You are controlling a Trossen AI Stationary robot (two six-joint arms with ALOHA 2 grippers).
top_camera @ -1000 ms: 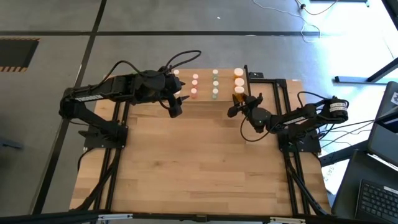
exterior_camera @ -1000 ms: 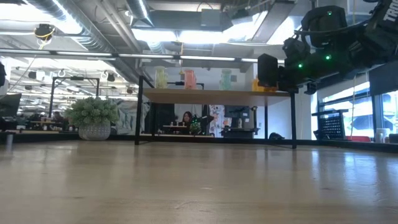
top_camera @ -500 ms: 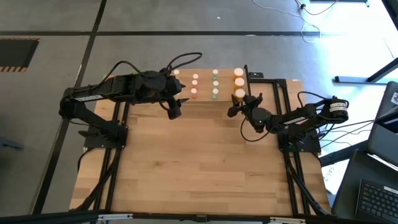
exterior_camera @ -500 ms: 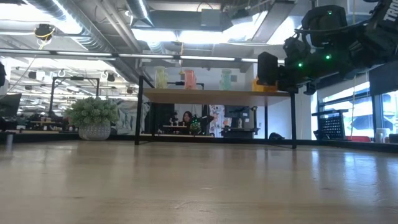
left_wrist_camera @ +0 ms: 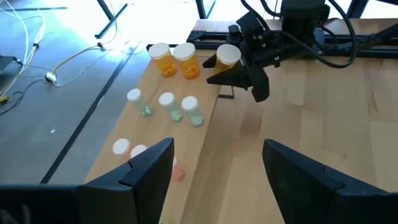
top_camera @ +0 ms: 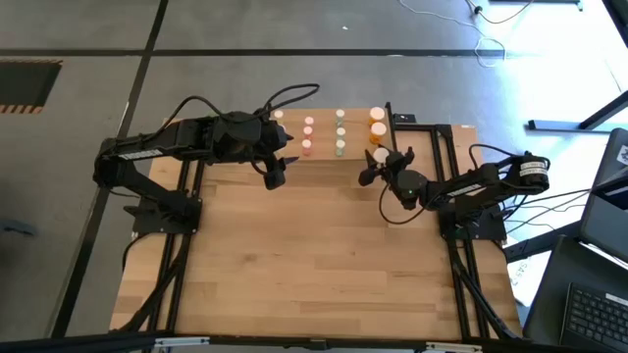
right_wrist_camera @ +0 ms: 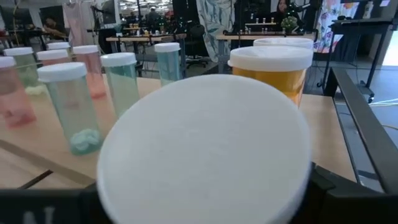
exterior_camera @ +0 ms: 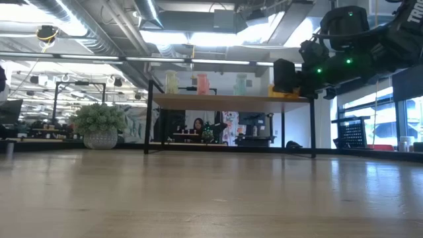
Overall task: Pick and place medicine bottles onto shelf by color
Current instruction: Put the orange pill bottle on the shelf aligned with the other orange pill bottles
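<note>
The shelf [left_wrist_camera: 155, 134] stands at the table's far edge and carries medicine bottles in rows by colour: yellowish [exterior_camera: 171, 82], pink [top_camera: 307, 134], green [left_wrist_camera: 175, 107] and orange [left_wrist_camera: 174, 60]. My right gripper [top_camera: 383, 165] reaches level to the shelf's right end. Its fingers stand on either side of a large orange bottle with a white cap [right_wrist_camera: 205, 149] that sits upright on the board by the other orange ones. My left gripper [top_camera: 276, 173] hangs open above the table, just in front of the shelf's left part, with nothing between its fingers. My right gripper has one finger [left_wrist_camera: 219, 76] on each side of the white-capped orange bottle [left_wrist_camera: 226, 57], coming level from the table's near right. I cannot tell whether the fingers touch it; the cap hides the bottle's sides in the right wrist view.
A green spiky plant ball in a pot [exterior_camera: 99, 123] stands at the far left, beside the shelf's black legs [exterior_camera: 147, 119]. The wooden tabletop [top_camera: 314, 255] lies bare in front of both arms. Black frame rails [top_camera: 432, 137] run at the table's far right.
</note>
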